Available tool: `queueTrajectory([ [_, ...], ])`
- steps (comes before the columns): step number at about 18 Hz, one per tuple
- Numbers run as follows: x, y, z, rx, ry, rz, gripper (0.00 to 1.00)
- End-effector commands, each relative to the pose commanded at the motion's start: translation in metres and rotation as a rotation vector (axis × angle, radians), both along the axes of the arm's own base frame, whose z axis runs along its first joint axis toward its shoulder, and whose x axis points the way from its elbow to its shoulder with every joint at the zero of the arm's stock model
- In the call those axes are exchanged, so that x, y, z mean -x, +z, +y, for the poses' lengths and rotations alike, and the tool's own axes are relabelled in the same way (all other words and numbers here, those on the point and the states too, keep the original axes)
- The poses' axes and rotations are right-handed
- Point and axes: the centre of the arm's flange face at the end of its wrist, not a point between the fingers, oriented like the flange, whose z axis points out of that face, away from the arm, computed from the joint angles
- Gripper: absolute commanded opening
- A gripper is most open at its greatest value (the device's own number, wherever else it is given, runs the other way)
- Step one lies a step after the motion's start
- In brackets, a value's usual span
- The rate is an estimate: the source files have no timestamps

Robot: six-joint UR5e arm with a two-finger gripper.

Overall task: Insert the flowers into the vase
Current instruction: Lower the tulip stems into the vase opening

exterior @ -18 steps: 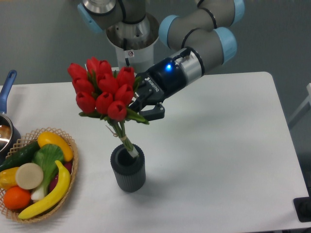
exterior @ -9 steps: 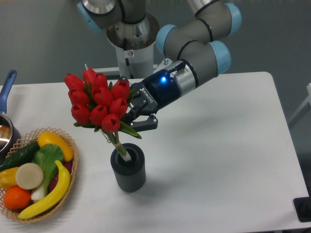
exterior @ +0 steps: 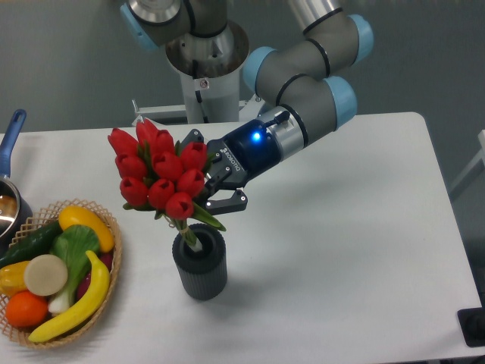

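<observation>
Holding the flowers (exterior: 161,171) in my hand (exterior: 214,176), fingers closed around the bunch just below the red buds, among the green leaves. Bunch tilts up and to the left; the stems run down and right into the mouth of the vase (exterior: 200,263). Lower stem end sits inside the rim; I can't tell how deep it goes or whether it touches the bottom. Buds are well above the rim, none touching it.

Vase stands upright on the desk (exterior: 341,227), dark grey, ribbed sides, thick round rim, directly under my hand. My lower finger (exterior: 227,202) hangs well above the rim, apart from it.

My wrist comes in from the right, blue light lit on the hand body, arm (exterior: 307,80) folding back up toward the base (exterior: 204,64) at the rear edge of the desk.

Left of the vase, near but not touching: a wicker basket (exterior: 110,227) with banana, orange, a yellow pepper, cucumber and a leafy green piled in. At the far left edge, a pot (exterior: 9,205) with a blue handle, partly cut off by the frame.
</observation>
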Motion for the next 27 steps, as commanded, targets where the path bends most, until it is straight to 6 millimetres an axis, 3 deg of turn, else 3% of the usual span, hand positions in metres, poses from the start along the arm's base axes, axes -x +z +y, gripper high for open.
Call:
queueTrajectory([
  [21, 0.024, -0.064, 0.0, 0.057, 0.023, -0.077, 0.44],
  [27, 0.024, -0.068, 0.001, 0.074, 0.024, -0.069, 0.44],
])
